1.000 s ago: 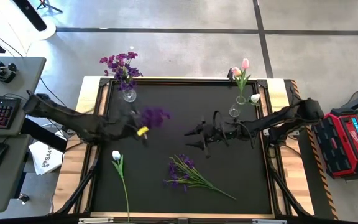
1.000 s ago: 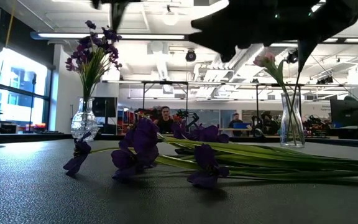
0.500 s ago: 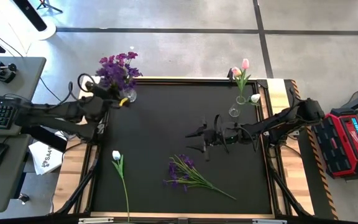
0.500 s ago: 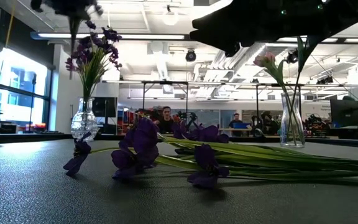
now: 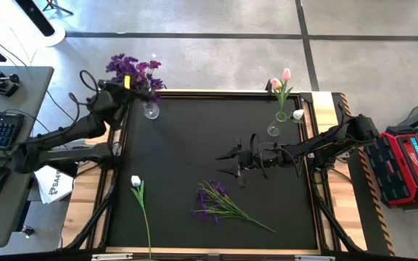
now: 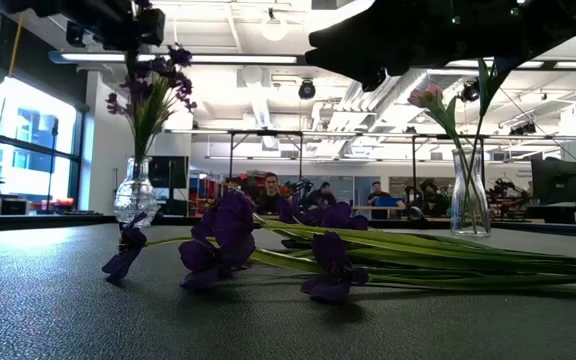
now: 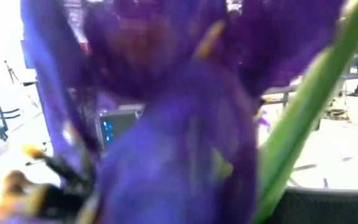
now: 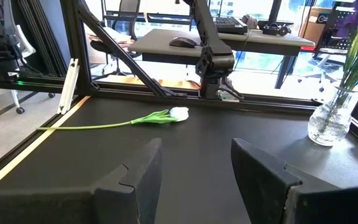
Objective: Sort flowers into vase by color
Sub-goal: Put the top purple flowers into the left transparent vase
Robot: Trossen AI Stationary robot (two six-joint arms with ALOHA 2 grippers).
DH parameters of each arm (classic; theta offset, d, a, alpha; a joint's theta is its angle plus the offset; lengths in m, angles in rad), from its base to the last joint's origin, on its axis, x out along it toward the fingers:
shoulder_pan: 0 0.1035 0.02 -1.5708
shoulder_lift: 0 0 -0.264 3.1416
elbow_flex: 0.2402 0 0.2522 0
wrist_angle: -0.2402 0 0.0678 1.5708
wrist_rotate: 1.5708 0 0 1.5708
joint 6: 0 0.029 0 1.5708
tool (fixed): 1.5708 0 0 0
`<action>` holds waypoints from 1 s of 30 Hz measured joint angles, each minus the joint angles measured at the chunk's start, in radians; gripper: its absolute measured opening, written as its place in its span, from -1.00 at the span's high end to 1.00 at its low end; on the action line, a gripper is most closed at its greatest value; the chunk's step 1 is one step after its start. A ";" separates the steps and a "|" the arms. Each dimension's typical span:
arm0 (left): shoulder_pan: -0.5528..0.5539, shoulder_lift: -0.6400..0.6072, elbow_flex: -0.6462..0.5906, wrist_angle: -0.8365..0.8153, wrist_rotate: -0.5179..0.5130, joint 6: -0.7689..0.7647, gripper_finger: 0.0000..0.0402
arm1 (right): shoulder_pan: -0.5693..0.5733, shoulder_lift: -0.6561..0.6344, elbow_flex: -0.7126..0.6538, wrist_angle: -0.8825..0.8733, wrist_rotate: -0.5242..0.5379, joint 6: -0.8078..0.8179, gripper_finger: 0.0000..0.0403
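The left wrist view shows the green stem (image 7: 303,118) against purple petals (image 7: 185,137).

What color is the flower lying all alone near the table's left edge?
White. The lone tulip has a white bud on a green stem, clearest in the high view.

Left hand (image 5: 125,81) with its purple flower (image 5: 116,65), seemingly clamped, now from mid-table to above the far-left vase (image 5: 150,110).

A purple flower (image 7: 185,124) is clamped in the left gripper (image 5: 128,82), its blossom right in front of the fingers, above the purple bouquet's vase (image 5: 151,110). Well beyond the open right gripper (image 5: 232,161) are a white tulip (image 5: 137,187) and the purple bouquet (image 5: 220,204).
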 joint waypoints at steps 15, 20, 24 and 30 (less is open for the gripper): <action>0.246 0.117 0.000 -0.131 0.293 -0.153 0.95 | 0.000 0.000 0.000 -0.003 -0.003 0.016 0.12; 0.246 0.169 0.000 -0.133 0.278 -0.122 0.95 | 0.000 0.000 0.000 -0.003 -0.003 0.016 0.12; 0.245 0.196 0.000 -0.144 0.277 -0.142 0.95 | 0.000 0.000 0.000 -0.003 -0.002 0.016 0.12; 0.246 0.211 0.000 -0.217 0.274 -0.213 0.95 | 0.000 0.000 0.000 -0.003 -0.002 0.019 0.12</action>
